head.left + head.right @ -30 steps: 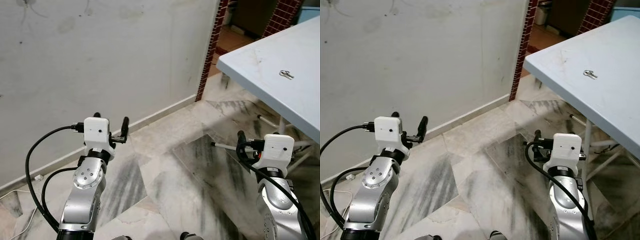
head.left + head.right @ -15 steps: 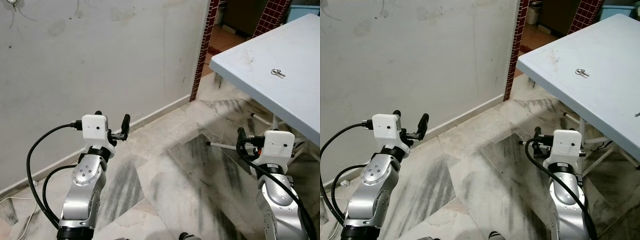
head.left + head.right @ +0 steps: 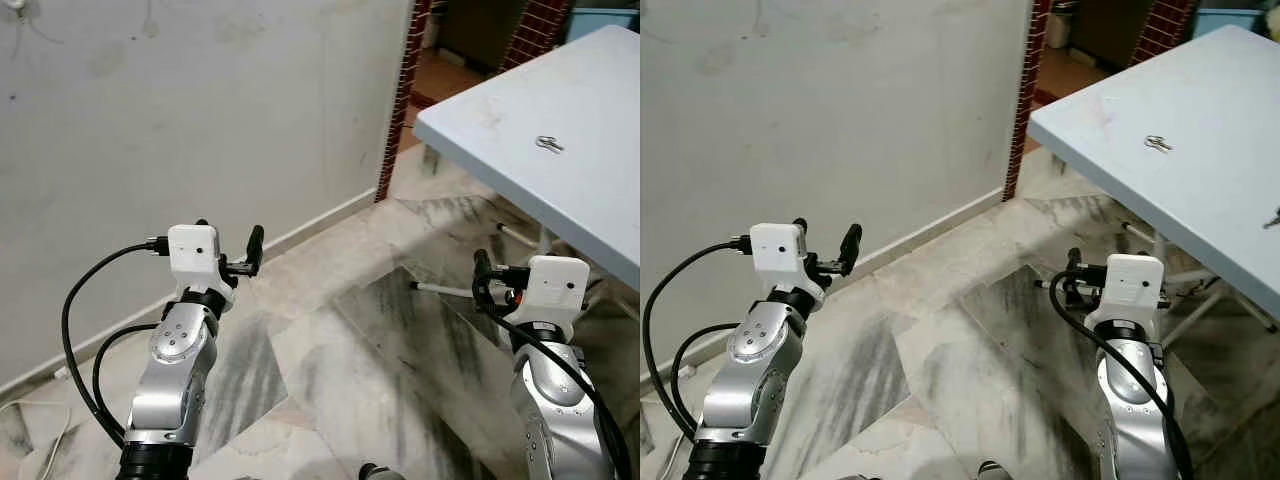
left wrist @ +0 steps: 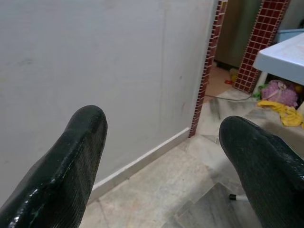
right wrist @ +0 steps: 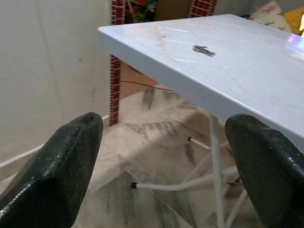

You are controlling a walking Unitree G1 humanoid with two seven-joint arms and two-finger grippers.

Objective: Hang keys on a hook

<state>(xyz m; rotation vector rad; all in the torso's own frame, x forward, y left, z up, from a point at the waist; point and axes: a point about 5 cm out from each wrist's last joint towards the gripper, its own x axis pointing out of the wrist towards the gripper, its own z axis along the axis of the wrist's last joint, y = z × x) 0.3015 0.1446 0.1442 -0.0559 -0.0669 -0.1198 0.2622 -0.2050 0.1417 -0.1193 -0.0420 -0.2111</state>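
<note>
The small silver keys [image 3: 548, 144] on the pale blue tabletop [image 3: 590, 190] are seen slightly further left than before; both hands, left hand [image 4: 161, 156] and right hand [image 5: 166, 161], are held released.

The right gripper [image 5: 161, 175] has its two black fingers [image 5: 57, 166] spread wide apart, with nothing between them. Beyond them stands a pale blue worktop [image 5: 266, 85] on white legs. A small set of keys [image 5: 204, 50] lies flat on it. Marble floor [image 5: 156, 156] lies beneath.
</note>
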